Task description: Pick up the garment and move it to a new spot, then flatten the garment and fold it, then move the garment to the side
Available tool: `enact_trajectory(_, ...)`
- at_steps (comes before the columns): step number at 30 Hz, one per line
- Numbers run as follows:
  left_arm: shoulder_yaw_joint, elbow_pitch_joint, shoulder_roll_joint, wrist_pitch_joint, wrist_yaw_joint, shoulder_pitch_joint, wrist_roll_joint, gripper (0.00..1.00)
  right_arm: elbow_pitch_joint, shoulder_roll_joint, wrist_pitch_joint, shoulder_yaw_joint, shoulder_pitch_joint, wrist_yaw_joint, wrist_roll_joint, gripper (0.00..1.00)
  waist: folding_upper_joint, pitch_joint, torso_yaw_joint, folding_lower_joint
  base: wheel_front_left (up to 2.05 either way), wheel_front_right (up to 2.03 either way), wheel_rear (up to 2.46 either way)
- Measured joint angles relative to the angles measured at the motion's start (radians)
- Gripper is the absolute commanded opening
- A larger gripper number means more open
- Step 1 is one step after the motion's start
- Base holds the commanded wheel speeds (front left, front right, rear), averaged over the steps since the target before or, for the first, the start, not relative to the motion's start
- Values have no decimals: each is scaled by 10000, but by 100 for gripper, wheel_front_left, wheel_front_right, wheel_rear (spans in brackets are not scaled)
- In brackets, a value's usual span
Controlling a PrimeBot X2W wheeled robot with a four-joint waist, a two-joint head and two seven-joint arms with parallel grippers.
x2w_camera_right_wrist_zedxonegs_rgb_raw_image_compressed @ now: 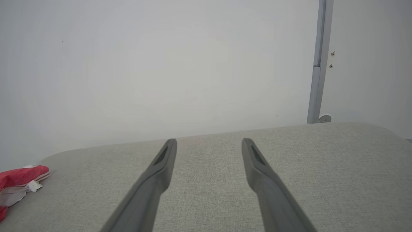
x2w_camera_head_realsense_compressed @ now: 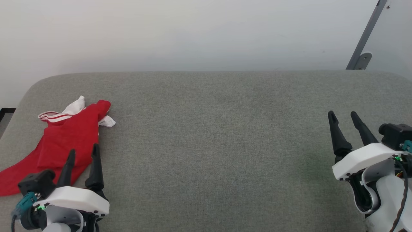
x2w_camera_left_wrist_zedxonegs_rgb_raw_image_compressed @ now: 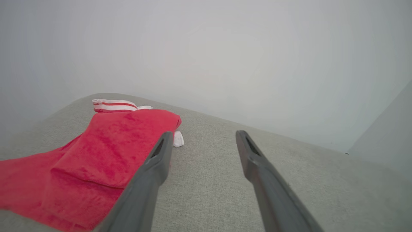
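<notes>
**Garment (x2w_camera_head_realsense_compressed: 67,138) at far left of pad, both grippers open and empty**

Red garment (x2w_camera_left_wrist_zedxonegs_rgb_raw_image_compressed: 106,145) lies crumpled on the grey fabric surface (x2w_camera_head_realsense_compressed: 209,129), near its left end. It is bunched and partly folded over itself. The red-and-white striped trim (x2w_camera_head_realsense_compressed: 51,116) is at the far end, with white lining patches sticking out beside it. The near end runs toward the left edge of the head view.

Left gripper (x2w_camera_head_realsense_compressed: 83,149) sits at the garment's near right edge with its jaws spread wide and nothing between them. In the left wrist view, one finger (x2w_camera_left_wrist_zedxonegs_rgb_raw_image_compressed: 151,174) overlaps the red cloth. I cannot tell whether it is touching.

Right gripper (x2w_camera_head_realsense_compressed: 342,113) is well apart, over bare fabric at the right end, jaws wide and holding nothing. Right wrist view shows the garment (x2w_camera_right_wrist_zedxonegs_rgb_raw_image_compressed: 19,175) far off at the left edge.

A white wall (x2w_camera_head_realsense_compressed: 193,32) stands behind, with a grey metal bar (x2w_camera_head_realsense_compressed: 365,35) at upper right.
</notes>
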Motion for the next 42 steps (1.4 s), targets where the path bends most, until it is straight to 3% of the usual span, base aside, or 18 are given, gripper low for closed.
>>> enact_trajectory(15,2,263,115,-353,-117,-120,1267,100,134,-94,-288,-96,-60,2,-1164,100,0,-23,43,0,0,0,0)
enact_trajectory(42,167,1145,169,-886,-397,-353,2796,100,428,-157,-869,-353,-119,4,-2010,100,0,-89,132,0,0,0,0)
